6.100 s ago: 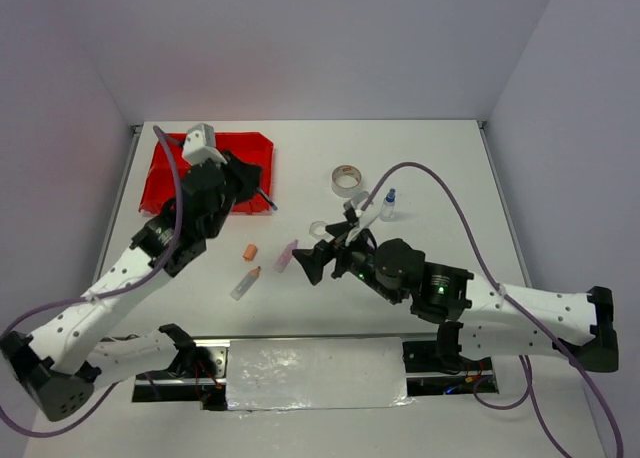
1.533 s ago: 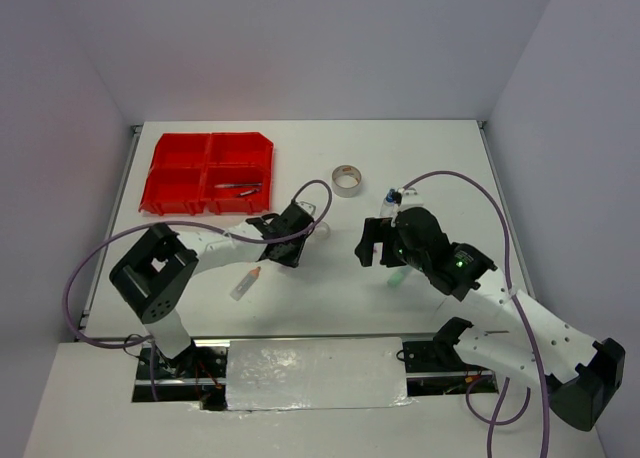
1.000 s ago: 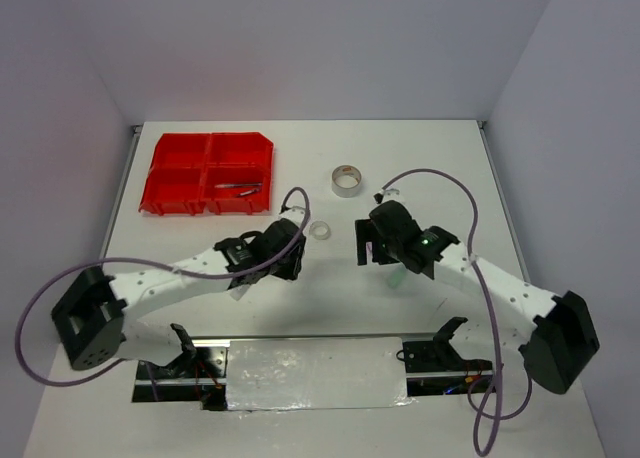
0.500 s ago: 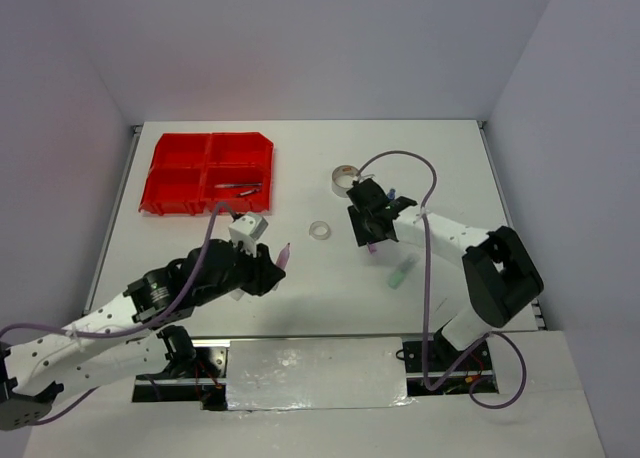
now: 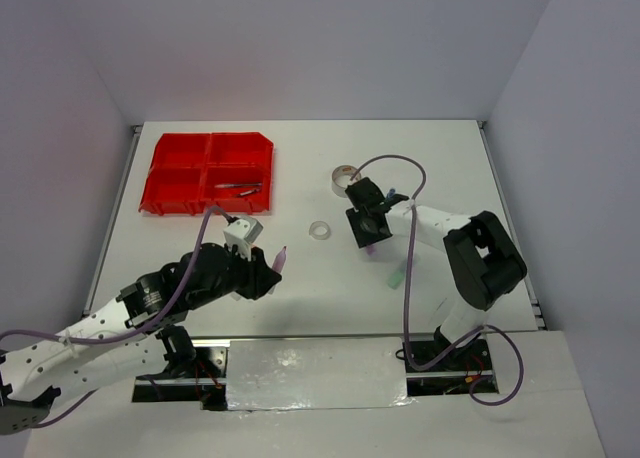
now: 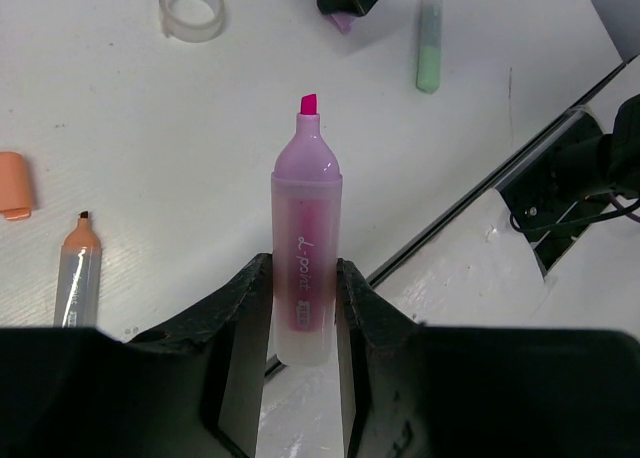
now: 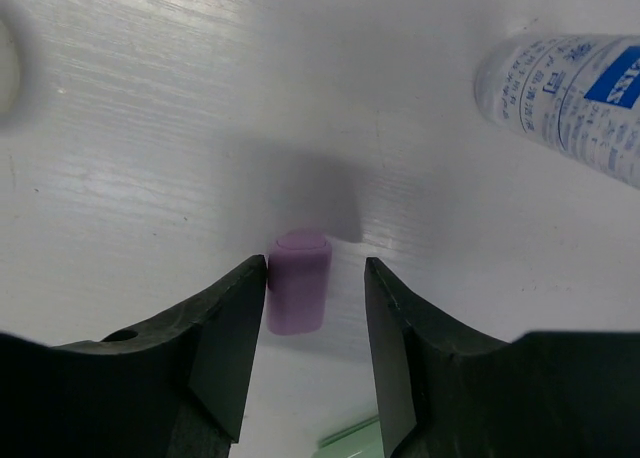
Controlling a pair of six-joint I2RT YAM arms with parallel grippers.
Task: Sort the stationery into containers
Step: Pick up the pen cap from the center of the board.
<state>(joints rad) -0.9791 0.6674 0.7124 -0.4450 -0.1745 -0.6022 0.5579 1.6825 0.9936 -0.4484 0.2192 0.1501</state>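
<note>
Left gripper (image 6: 303,278) holds a pink marker (image 6: 305,258) up; right gripper (image 7: 315,268) straddles a purple cap (image 7: 297,296).

The red tray (image 5: 176,174) sits in the table's (image 5: 450,148) far-left corner, close to the left edge, with pens (image 5: 238,188) in its near-right compartment. Just nearer than the tray is the left gripper, whose jaws are clamped on the marker's barrel, tip out, above the near-left part of the table. An orange marker (image 6: 78,268) and an orange cap (image 6: 12,185) lie beneath it. The tape ring (image 5: 320,230) lies alone at mid-table. Right of the ring, the right gripper is down at the surface, jaws partly open on either side of the purple cap, with a gap at the right finger. The grey roll (image 5: 343,177) is just beyond it, the bottle (image 7: 565,93) is just right, and the green marker (image 5: 399,275) is nearer. The right edge is well apart.
</note>
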